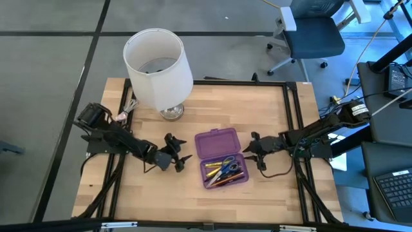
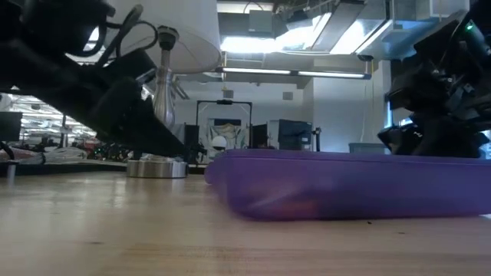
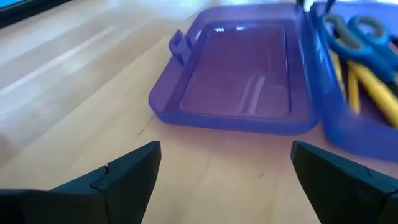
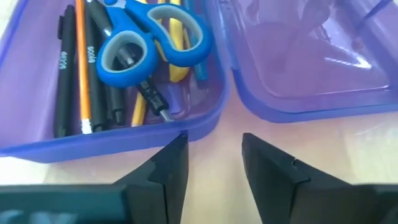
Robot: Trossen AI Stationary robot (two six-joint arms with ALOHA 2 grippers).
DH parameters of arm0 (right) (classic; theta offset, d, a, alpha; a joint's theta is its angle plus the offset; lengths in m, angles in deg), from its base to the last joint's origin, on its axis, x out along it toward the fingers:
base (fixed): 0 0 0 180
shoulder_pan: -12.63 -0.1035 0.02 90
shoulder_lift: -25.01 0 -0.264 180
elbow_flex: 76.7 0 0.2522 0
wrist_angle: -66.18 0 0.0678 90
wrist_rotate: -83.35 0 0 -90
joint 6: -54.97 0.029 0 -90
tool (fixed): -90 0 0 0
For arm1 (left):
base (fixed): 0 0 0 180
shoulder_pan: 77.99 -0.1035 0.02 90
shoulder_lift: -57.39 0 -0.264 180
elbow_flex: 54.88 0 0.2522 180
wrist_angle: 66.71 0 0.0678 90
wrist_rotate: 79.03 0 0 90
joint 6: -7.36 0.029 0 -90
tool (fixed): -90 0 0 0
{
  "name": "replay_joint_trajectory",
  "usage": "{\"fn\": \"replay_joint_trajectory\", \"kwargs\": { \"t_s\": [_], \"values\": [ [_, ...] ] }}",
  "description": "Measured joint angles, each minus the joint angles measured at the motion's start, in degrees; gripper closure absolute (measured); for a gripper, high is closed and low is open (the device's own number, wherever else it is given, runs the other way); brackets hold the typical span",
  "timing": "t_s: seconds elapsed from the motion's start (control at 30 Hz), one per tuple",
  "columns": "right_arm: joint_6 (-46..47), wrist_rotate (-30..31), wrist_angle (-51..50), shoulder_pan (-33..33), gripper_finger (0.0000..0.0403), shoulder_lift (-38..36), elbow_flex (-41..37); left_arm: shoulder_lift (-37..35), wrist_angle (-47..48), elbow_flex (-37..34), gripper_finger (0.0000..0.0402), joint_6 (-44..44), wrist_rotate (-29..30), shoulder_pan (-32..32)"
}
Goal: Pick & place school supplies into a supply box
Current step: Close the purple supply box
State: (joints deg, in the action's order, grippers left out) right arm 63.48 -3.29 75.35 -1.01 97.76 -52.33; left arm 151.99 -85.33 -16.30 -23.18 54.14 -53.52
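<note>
Two dark robot arms flank an open purple supply box (image 1: 222, 156) near the middle of a wooden table (image 1: 270, 122). The box lies flat with its two hinged halves spread. The half nearer the front edge of the table holds the school supplies: blue-handled scissors (image 4: 146, 38) resting on top of black pens (image 4: 64, 68), an orange pencil (image 4: 81, 62) and yellow pencils (image 4: 176, 37). The other half (image 3: 239, 74), toward the lamp, holds nothing.

The left arm reaches in low from the table's left edge, its forearm angled toward the box. The left gripper (image 1: 181, 159) sits just beside the box's left side, its fingers (image 3: 121, 174) spread wide with nothing between them.

The right arm stretches in from the right edge, nearly level over the table. The right gripper (image 1: 248, 149) hovers just beside the box's right side, near the hinge line between the two halves. Its fingers (image 4: 165, 171) stand a narrow gap apart and grip nothing.

A white lampshade (image 1: 158, 68) on a metal base (image 1: 172, 111) stands behind the box toward the table's far left.
</note>
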Motion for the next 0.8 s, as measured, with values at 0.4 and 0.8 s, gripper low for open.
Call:
{"fn": "replay_joint_trajectory", "kwargs": {
  "t_s": [0.4, 0.8],
  "values": [
    [0.31, -2.04, -0.63, 2.40, 0.0249, -0.01, 0.02, 5.69, -2.05, 0.09, 0.0051, -3.62, -6.71, -6.00],
    [0.46, -2.15, -0.81, 2.36, 0.0249, -0.01, 0.02, 13.58, -16.19, 0.15, 0.0051, 0.26, -9.83, -11.07]
  ]
}}
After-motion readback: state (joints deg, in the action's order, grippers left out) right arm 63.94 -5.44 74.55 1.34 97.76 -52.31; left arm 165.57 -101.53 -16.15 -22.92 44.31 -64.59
